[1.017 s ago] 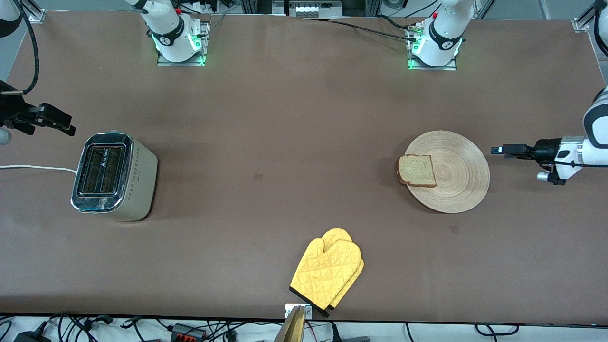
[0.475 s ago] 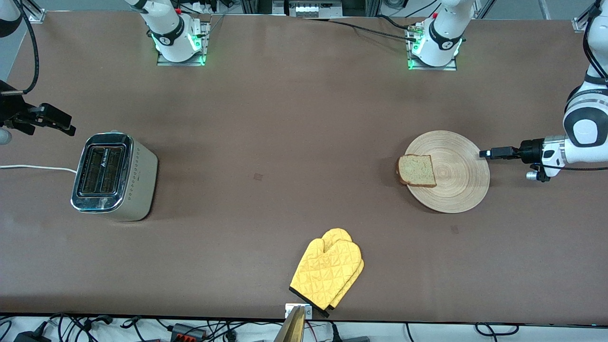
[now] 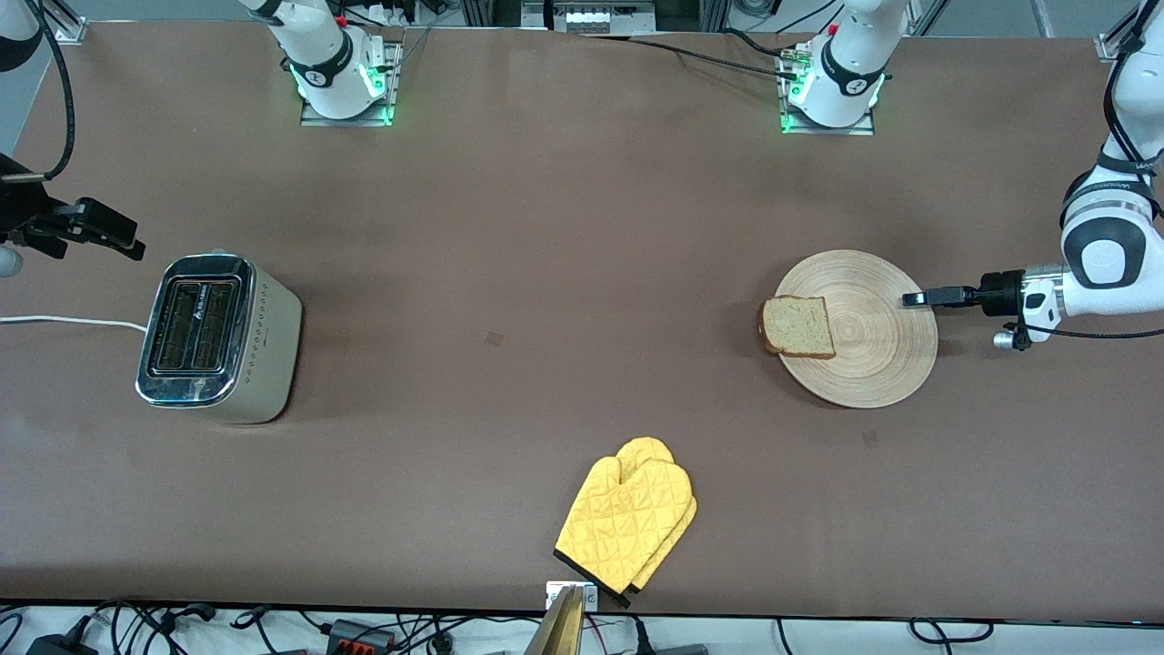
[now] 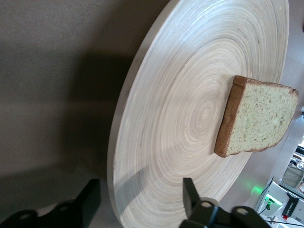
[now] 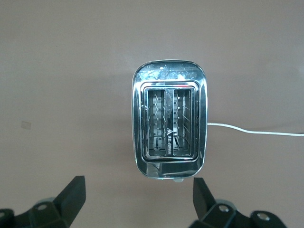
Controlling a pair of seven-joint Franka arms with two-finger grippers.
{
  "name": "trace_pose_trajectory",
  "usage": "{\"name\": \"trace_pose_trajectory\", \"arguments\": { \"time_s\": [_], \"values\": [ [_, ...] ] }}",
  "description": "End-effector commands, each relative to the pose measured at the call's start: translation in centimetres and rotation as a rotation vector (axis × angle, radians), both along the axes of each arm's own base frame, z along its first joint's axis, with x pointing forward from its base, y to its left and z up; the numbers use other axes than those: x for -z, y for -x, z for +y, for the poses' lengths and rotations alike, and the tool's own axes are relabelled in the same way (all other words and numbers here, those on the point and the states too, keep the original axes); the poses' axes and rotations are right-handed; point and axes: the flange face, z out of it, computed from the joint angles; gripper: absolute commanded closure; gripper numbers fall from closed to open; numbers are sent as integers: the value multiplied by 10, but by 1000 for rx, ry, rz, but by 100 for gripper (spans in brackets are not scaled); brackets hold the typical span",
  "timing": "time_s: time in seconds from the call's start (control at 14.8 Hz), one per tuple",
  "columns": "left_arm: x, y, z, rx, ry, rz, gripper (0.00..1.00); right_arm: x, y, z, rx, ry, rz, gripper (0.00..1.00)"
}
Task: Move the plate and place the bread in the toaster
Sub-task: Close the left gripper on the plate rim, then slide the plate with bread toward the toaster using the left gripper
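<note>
The light-wood plate (image 3: 873, 364) lies toward the left arm's end of the table. The bread (image 3: 798, 326) rests on the part of it nearest the table's middle and overhangs the rim slightly. My left gripper (image 3: 914, 297) slants down at the plate's rim toward the left arm's end of the table. In the left wrist view it (image 4: 140, 194) is open and straddles the plate's rim, with gaps on both sides; the bread (image 4: 259, 121) lies farther in. The toaster (image 3: 218, 337) stands toward the right arm's end. My right gripper (image 3: 135, 246) waits open, up beside the toaster (image 5: 169, 126).
A yellow quilted oven mitt (image 3: 627, 523) lies close to the table's front edge, midway along it. The toaster's white cord (image 3: 64, 319) runs off toward the right arm's end of the table; it also shows in the right wrist view as a cord (image 5: 256, 130).
My left gripper has slid in from beside the plate until its fingertips reach over the rim. Plate, bread, toaster and right arm have not moved.
</note>
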Motion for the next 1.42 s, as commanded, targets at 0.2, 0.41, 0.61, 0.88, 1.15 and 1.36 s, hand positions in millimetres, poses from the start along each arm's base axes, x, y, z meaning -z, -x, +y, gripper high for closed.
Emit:
{"name": "trace_pose_trajectory", "arguments": {
  "time_s": [0.2,0.41,0.61,0.88,1.15,1.36],
  "values": [
    [-6,-9,-4,1,29,-28,82,-4,9,-2,-13,13,-7,0],
    [-9,-12,-7,7,107,-4,96,-2,9,-2,-13,12,-4,0],
    [-25,-22,-14,50,172,16,100,-1,9,-2,-13,12,-3,0],
    [-32,-38,-45,75,294,-8,100,-1,9,-2,-13,12,-3,0],
    [-34,-55,-109,117,387,-7,100,-1,9,-2,-13,12,-3,0],
    [-36,-67,-173,136,431,47,100,-1,9,-2,-13,12,-3,0]
  ]
}}
